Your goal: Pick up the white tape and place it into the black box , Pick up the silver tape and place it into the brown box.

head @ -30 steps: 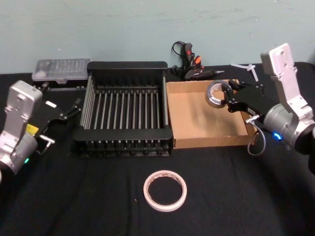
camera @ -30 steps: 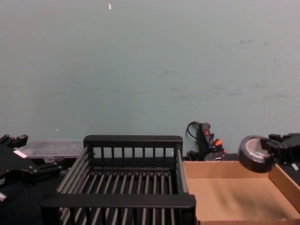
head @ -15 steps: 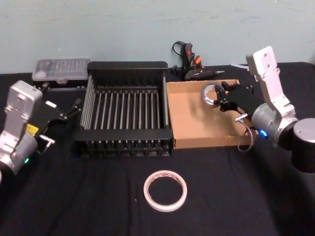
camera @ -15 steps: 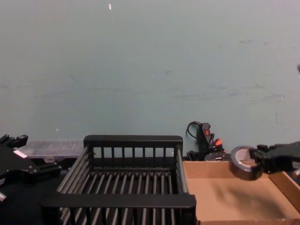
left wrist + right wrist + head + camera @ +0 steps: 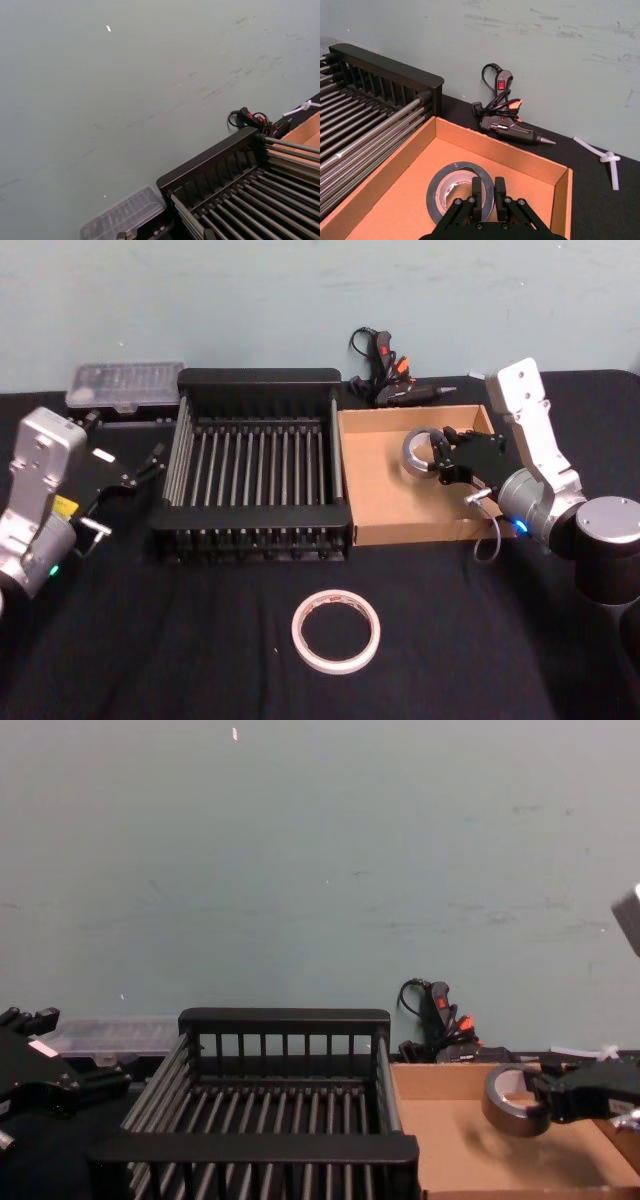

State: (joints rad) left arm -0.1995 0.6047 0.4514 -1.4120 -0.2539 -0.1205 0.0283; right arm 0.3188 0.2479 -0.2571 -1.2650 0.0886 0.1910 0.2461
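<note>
The silver tape (image 5: 416,454) is low inside the brown box (image 5: 380,495), with my right gripper (image 5: 441,458) shut on its wall. In the right wrist view the fingertips (image 5: 477,186) pinch the near side of the silver tape (image 5: 456,192) over the tan floor of the brown box (image 5: 395,200). From the chest, the silver tape (image 5: 510,1104) hangs tilted just over the floor; I cannot tell if it touches. The white tape (image 5: 336,628) lies flat on the black cloth in front of the black box (image 5: 260,375). My left gripper (image 5: 150,462) is parked, open, left of the black box.
A black glue gun (image 5: 385,370) with an orange trigger lies behind the two boxes, and a clear plastic case (image 5: 125,380) sits at the back left. A white knotted strip (image 5: 611,160) lies beyond the brown box's far right corner.
My right gripper has carried the silver tape down and leftward, from above the brown box's back right to low inside it. The left arm and the white tape have not moved.
</note>
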